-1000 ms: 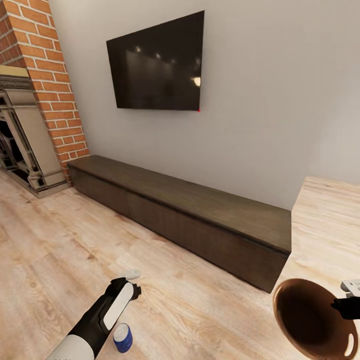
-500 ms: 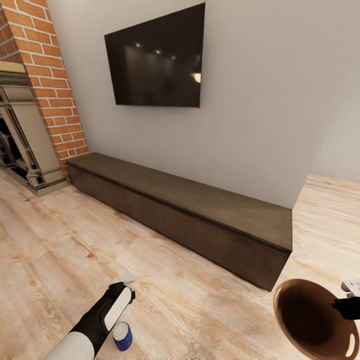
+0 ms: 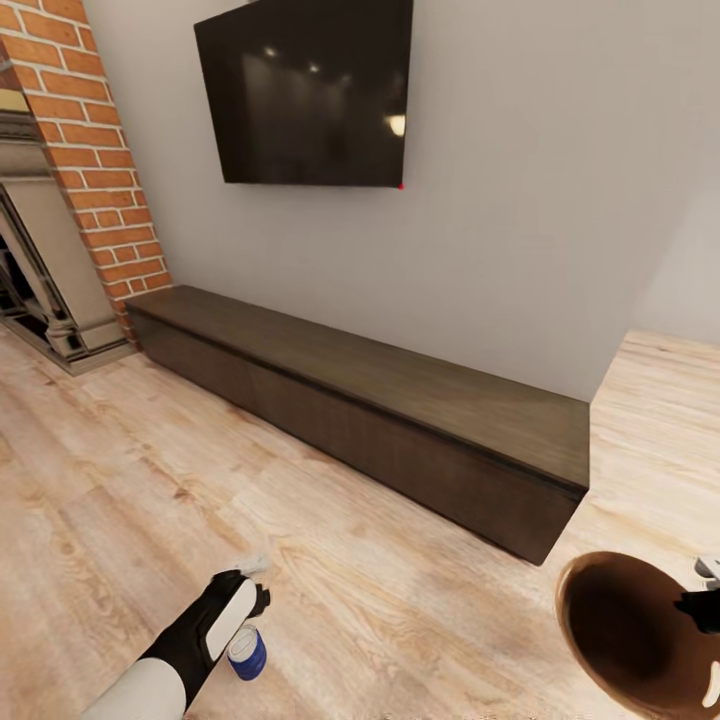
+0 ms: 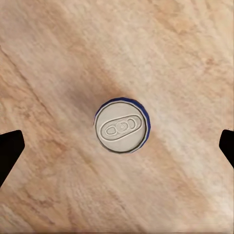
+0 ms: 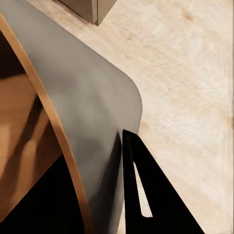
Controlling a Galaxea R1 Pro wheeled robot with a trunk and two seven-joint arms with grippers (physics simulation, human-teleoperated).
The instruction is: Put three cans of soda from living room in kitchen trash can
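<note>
A blue can of soda [image 3: 246, 650] with a grey-white top [image 4: 122, 126] stands upright on the light wood floor. My left gripper [image 3: 254, 604] hangs straight above it. It is open, and the dark fingertips [image 4: 9, 151] stand wide on either side of the can without touching it. The tash can [image 3: 625, 640], tan with a dark brown inside, is at the lower right. My right gripper [image 3: 705, 610] is shut on its rim [image 5: 58, 146], with one black finger [image 5: 146, 195] against the outer wall. The two orange cans are out of view.
A long low dark-wood cabinet [image 3: 380, 400] runs along the grey wall under a black TV [image 3: 305, 95]. The red brick fireplace [image 3: 95, 170] with its grey mantel stands at the left. Open wood floor [image 3: 400, 610] lies between the cabinet and me.
The camera has shifted, so the TV and cabinet sit higher in the picture. My left gripper has come down closer to the blue can. The right gripper still holds the bin.
</note>
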